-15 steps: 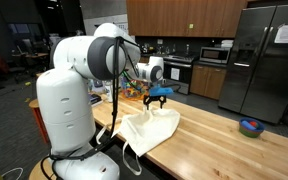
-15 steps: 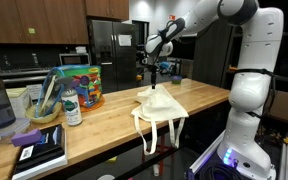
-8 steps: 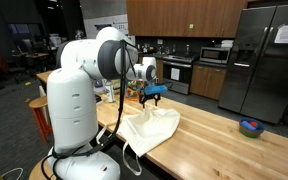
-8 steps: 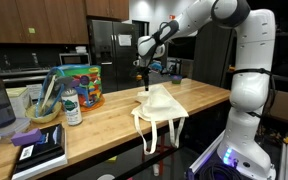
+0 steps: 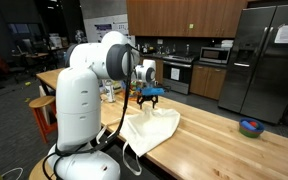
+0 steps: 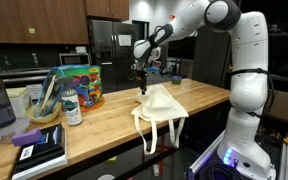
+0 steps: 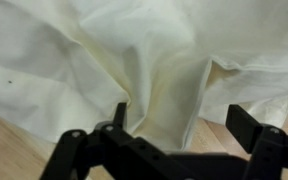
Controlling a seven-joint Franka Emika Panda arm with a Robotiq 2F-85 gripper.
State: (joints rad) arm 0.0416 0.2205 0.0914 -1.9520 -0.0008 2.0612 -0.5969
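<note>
A cream cloth tote bag [image 5: 149, 130] lies crumpled on the wooden counter, its handles hanging over the front edge [image 6: 152, 135]. My gripper [image 5: 149, 97] hovers a little above the bag's far edge in both exterior views [image 6: 141, 84]. In the wrist view the two black fingers stand wide apart, and the gripper [image 7: 184, 125] is open and empty. The folds of the bag [image 7: 144, 50] lie below them, with bare wood at the corners.
A colourful canister [image 6: 79, 87], a small bottle [image 6: 72, 107], a bowl with utensils [image 6: 44, 108] and a dark book [image 6: 39, 147] stand on one end of the counter. A green bowl [image 5: 250, 127] sits at the other end. A steel fridge [image 5: 269, 60] stands behind.
The arm has swung sideways, carrying the open gripper from over the bag's middle towards its far edge. The bag has not moved.
</note>
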